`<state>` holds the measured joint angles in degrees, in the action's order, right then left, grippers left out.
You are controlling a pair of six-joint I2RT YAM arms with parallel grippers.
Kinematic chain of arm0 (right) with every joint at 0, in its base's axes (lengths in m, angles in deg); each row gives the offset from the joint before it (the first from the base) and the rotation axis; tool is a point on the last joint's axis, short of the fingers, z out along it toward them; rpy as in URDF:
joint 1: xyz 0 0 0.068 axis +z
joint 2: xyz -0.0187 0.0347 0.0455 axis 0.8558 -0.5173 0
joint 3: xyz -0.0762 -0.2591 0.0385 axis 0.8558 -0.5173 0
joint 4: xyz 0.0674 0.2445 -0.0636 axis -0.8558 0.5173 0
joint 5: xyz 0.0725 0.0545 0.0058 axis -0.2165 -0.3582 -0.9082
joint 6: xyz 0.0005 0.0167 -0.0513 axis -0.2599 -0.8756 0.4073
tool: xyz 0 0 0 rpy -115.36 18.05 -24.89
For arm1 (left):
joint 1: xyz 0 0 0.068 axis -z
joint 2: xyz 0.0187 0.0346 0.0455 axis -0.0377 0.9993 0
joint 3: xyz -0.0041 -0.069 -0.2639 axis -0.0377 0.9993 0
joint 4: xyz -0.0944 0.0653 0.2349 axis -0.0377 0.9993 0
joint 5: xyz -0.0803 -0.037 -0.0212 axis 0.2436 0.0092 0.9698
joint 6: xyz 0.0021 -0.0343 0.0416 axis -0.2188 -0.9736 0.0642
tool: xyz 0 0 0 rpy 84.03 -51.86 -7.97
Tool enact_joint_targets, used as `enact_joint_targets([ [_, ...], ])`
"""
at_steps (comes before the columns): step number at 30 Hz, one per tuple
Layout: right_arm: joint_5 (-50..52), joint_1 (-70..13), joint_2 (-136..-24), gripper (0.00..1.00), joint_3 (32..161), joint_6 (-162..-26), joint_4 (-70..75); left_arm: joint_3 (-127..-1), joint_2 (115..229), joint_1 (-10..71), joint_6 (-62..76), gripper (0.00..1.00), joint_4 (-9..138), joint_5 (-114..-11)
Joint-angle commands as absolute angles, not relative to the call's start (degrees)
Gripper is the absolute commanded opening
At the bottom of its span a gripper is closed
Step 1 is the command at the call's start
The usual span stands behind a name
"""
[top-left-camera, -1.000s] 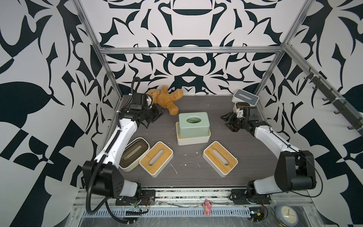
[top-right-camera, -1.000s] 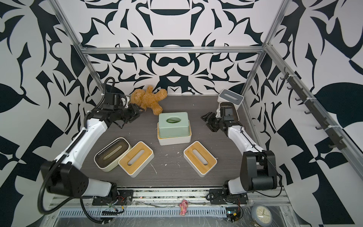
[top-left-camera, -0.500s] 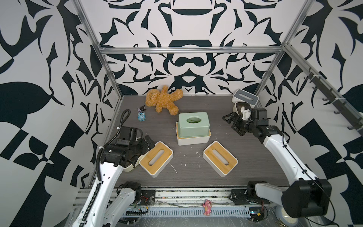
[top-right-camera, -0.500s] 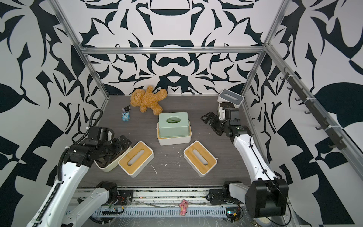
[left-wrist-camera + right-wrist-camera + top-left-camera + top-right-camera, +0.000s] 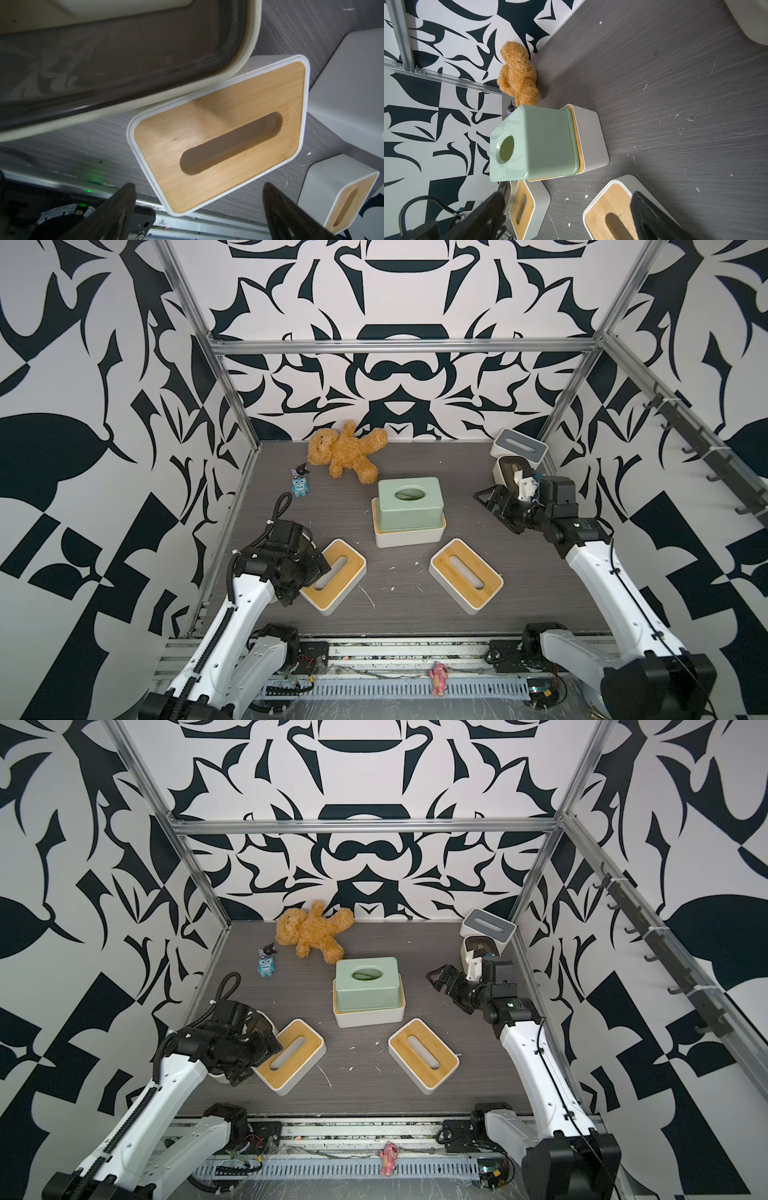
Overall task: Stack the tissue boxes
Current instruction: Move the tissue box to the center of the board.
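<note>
Counting the piles gives just one so far, and it is only two boxes tall. So I think five boxes are left to stack.

At the near left corner of the surface (image 5: 399, 605), the left pincer (image 5: 198, 185) hangs with its two fingers wide apart and nothing in them. Its arm hides most of a long cream box with a dark lid (image 5: 104, 62), which sits on the surface. The fingers point at a white box with a bamboo lid (image 5: 332, 576) just beside it, lying at a slant. Another bamboo-lid box (image 5: 465, 576) lies by the same near edge, more to the right and well apart from the first. All three sit on their own, so none is stacked yet.

In the middle of the surface is the little pile. The green box (image 5: 409, 504) sits flat on top of a third white bamboo-lid box (image 5: 409, 537).

Near the right edge the right pincer (image 5: 490, 508) floats above the surface, with its fingers wide apart too and holding nothing. Behind it, in the far right corner, a second cream box (image 5: 509, 468) and a white box with a grey lid (image 5: 519, 448) sit close together. I cannot tell if they touch.

By the far edge lie a teddy bear (image 5: 345, 452) and a tiny blue toy (image 5: 300, 486) — they are not part of the job.
</note>
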<state>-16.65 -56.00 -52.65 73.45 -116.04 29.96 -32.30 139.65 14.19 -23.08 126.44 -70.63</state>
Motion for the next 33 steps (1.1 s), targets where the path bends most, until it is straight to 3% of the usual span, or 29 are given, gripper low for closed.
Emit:
enact_joint_targets([
  [1,-18.4,-55.94,-52.72,0.97,73.41,-115.52,28.55,-29.29,141.18,14.46,-25.34,0.98,123.99,-68.17],
  [25,-21.91,-55.95,-55.45,0.94,69.74,-118.85,23.93,-27.64,151.84,36.27,-39.62,0.93,116.11,-73.98],
  [33,-20.39,-56.03,-54.43,0.94,70.72,-117.85,24.81,-37.12,151.58,40.83,-29.74,0.97,126.55,-80.43],
])
